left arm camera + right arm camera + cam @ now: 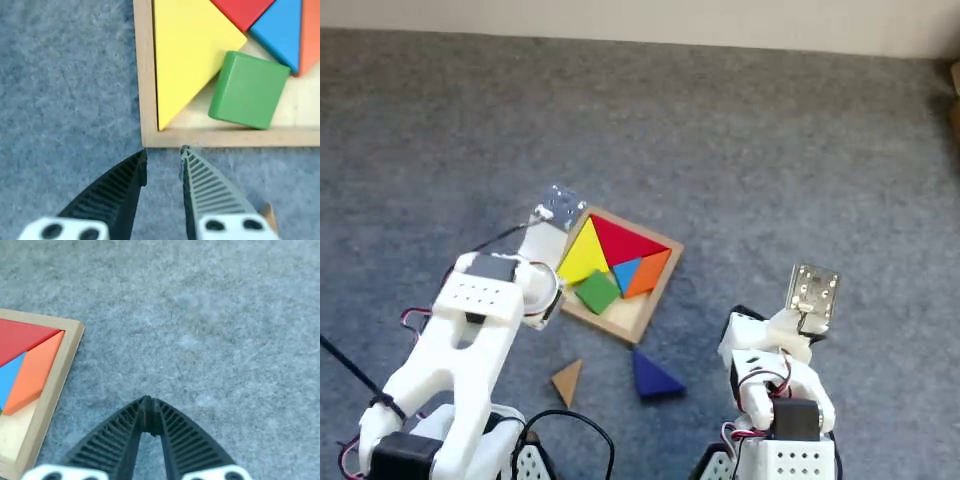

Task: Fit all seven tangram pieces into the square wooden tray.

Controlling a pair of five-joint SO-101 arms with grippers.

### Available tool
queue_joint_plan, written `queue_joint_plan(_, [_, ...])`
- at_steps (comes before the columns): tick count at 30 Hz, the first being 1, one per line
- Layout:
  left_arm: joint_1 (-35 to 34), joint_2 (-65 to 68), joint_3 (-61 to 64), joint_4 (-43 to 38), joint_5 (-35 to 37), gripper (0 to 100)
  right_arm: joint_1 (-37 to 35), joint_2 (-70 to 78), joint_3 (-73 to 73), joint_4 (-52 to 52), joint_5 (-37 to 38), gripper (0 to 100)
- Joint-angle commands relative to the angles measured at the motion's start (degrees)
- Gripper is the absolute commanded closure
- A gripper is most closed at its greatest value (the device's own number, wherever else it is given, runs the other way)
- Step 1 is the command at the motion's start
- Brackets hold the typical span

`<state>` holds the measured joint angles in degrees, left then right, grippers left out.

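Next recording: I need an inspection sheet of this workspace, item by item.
Surface: grey carpet.
Job's things: wooden tray holds yellow triangle, red triangle, blue piece, orange piece and green square; tan triangle and dark blue triangle lie outside it.
Clutter: nothing seen.
Grippers: left gripper open, empty, at the tray's rim; right gripper shut, empty, over carpet.
Cables: black cable by the arm bases.
Surroundings: pale wall strip.
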<state>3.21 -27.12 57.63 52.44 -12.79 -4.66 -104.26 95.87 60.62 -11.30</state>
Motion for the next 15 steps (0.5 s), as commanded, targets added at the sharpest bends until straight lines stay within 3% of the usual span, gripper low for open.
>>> queue_joint_plan(1, [-0.66, -1.8, 1.45, -3.34, 0.62, 88, 0.57, -1.01, 6.9, -1.63, 0.7, 99.0])
queue_joint_plan(8, [0.4, -1.8, 2.24, -3.43, 0.62, 87, 0.57, -1.01, 6.9, -1.63, 0.7, 99.0])
queue_joint_plan(15, [3.82, -1.71, 2.24, -3.43, 5.71, 75, 0.57, -1.01, 6.9, -1.63, 0.7, 99.0])
